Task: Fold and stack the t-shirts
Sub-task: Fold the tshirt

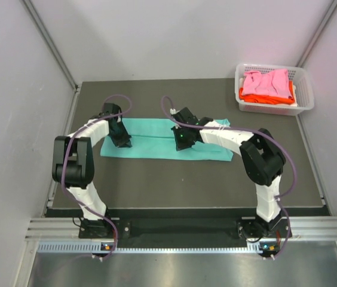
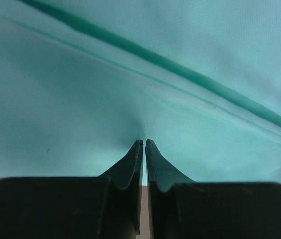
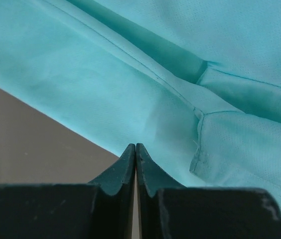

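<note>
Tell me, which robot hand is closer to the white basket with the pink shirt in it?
Right. The right hand is over the teal t-shirt near its middle, closer to the basket. The left hand is over the shirt's left end, farther away.

Reaching toward 12 o'clock with both arms, elbows bent, wrists pitched down; pinched shut at left tool (image 1: pixel 123 143) and right tool (image 1: pixel 182 144).

**Shirt mid-bench, basket far right**

The spread shirt (image 1: pixel 150 143) lies across the middle of the bench (image 1: pixel 186 185). The basket (image 1: pixel 270 108) sits at the far right corner, with two more inside it: the upper shirt (image 1: pixel 267 81) on the lower shirt (image 1: pixel 264 95).
</note>
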Motion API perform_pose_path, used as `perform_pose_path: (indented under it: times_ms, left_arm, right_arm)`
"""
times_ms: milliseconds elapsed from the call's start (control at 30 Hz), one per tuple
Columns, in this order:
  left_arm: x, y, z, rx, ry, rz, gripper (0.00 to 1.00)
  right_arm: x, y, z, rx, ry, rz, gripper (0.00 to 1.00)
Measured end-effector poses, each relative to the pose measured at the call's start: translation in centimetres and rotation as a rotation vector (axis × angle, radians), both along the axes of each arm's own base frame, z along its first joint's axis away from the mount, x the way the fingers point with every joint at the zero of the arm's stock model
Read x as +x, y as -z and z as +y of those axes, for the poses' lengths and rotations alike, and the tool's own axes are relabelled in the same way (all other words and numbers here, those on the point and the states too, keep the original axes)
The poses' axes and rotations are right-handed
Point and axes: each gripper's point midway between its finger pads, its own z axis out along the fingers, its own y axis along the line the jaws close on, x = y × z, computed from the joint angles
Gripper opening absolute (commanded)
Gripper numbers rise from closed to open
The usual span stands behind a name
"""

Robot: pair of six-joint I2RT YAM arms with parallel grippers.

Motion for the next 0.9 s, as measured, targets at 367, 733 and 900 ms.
perform_pose_path:
  times_ms: [367,733,900]
  left_arm:
    - [1.7,0.1,0.6,0.036,0.014,-0.011,0.10]
    - [1.1,0.3,1.2,0.062,0.024,0.014,0.12]
    - [0.8,0.1,1.1,0.058,0.023,0.018,0.13]
  right_arm:
    - [3.9,1.5,0.3,-0.006,0.051,-0.005,0.02]
    - [8.2,2.5,0.4,-0.012,0.092,-0.020,0.05]
    - [7.9,2.8,0.1,-0.033,0.080,-0.013,0.08]
